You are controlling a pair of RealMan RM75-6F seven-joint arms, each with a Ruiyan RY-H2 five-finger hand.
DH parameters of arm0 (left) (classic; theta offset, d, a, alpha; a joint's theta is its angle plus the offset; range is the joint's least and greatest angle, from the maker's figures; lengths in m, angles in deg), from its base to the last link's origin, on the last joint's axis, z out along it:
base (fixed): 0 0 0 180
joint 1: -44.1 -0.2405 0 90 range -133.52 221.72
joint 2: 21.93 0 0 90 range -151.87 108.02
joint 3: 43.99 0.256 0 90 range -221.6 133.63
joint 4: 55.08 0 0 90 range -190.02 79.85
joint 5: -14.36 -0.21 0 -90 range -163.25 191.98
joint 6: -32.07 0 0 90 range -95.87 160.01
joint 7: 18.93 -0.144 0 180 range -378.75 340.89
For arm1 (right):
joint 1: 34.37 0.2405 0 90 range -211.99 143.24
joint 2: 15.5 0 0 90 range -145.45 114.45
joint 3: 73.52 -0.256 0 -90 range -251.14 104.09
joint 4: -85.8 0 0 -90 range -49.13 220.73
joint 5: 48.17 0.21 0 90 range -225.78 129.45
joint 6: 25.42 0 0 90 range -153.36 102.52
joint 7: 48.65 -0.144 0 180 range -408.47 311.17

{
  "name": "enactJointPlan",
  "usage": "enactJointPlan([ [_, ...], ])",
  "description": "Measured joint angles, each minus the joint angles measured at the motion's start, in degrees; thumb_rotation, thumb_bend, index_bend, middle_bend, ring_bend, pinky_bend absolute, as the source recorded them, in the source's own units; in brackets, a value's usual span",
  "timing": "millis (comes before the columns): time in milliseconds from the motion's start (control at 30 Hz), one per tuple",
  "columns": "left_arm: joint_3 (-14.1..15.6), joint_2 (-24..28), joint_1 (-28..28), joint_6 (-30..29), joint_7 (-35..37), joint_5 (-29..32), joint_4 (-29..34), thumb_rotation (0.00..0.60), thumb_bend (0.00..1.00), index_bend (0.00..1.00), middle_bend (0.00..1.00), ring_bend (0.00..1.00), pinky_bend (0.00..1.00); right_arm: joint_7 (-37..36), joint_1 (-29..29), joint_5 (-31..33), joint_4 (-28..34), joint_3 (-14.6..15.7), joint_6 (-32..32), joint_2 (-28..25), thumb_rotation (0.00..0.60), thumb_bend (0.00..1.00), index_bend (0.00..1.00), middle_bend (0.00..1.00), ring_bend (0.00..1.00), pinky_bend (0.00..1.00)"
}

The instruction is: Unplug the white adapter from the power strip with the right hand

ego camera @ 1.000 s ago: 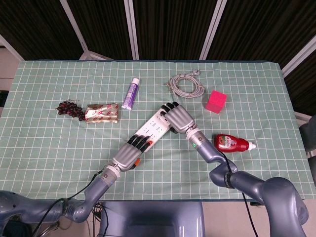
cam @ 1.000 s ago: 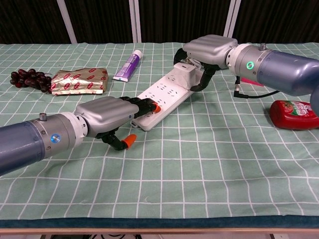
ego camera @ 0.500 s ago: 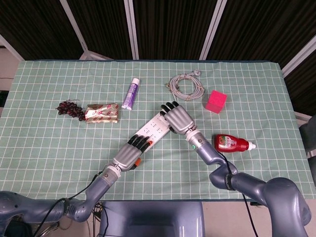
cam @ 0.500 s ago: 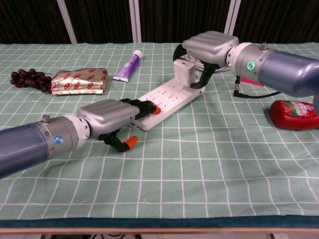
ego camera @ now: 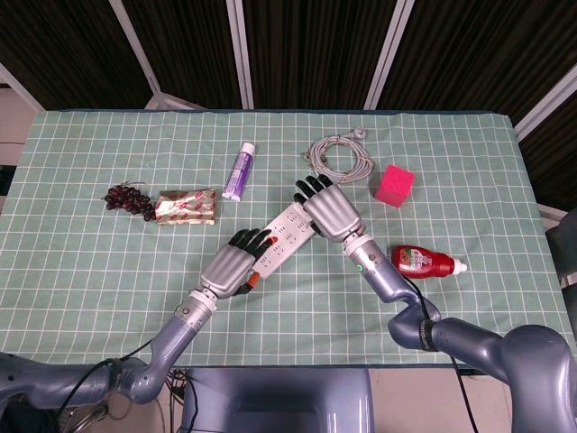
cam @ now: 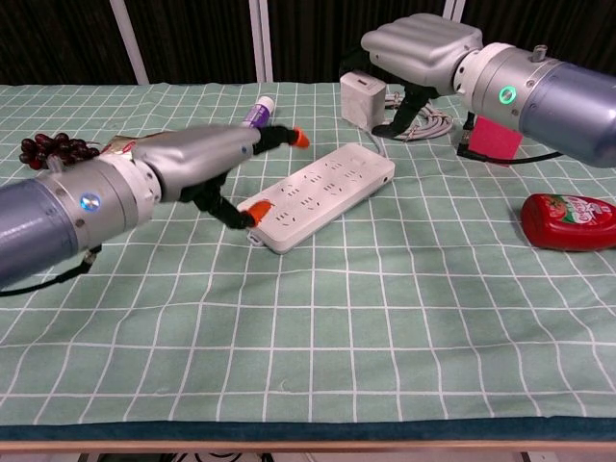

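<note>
In the chest view the white adapter (cam: pixel 361 98) hangs in the air above and behind the far end of the white power strip (cam: pixel 318 192), its prongs clear of the sockets. My right hand (cam: pixel 419 48) grips it from above. In the head view the right hand (ego camera: pixel 329 209) covers the adapter, over the far end of the strip (ego camera: pixel 279 239). My left hand (cam: pixel 207 159) hovers above the strip's near end, fingers spread and holding nothing, its orange thumb tip close to the strip's corner. The head view shows this left hand (ego camera: pixel 233 266) at the strip's near end.
A purple tube (ego camera: pixel 239 170) lies behind the strip. A coiled grey cable (ego camera: pixel 340 155) and a pink cube (ego camera: pixel 395 185) sit at the back right. A red bottle (ego camera: pixel 422 262) lies at the right. Grapes (ego camera: pixel 126 198) and a foil packet (ego camera: pixel 186 207) are at the left.
My right hand has pulled the adapter out of the strip and lifted it up and back. My left hand has risen off the strip's near end.
</note>
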Motion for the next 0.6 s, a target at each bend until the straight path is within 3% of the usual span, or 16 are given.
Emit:
enactJointPlan([
  [133,-1.75,3.73,-1.44,-3.99,2.03,-2.22,4.24,0.6,0.4,0.08,0.0,0.0,0.09,2.97,-2.05,1.09,5.56,-0.1,-1.98,-3.2,0.6,0.62,0.47,0.22,0.17,0.25],
  [300,-2.13,9.21,-4.61,-8.31,3.85,-5.24,10.18,0.6,0.38,0.08,0.01,0.0,0.09,6.25,-5.79,3.03,13.26,0.88,-4.34,-7.16,0.6,0.58,0.46,0.19,0.16,0.24],
  [600,2.96,16.43,-13.4,-16.66,8.51,-11.4,16.2,0.6,0.36,0.08,0.01,0.0,0.08,12.45,-12.81,7.15,20.65,5.9,-8.08,-10.19,0.6,0.57,0.41,0.16,0.12,0.2],
])
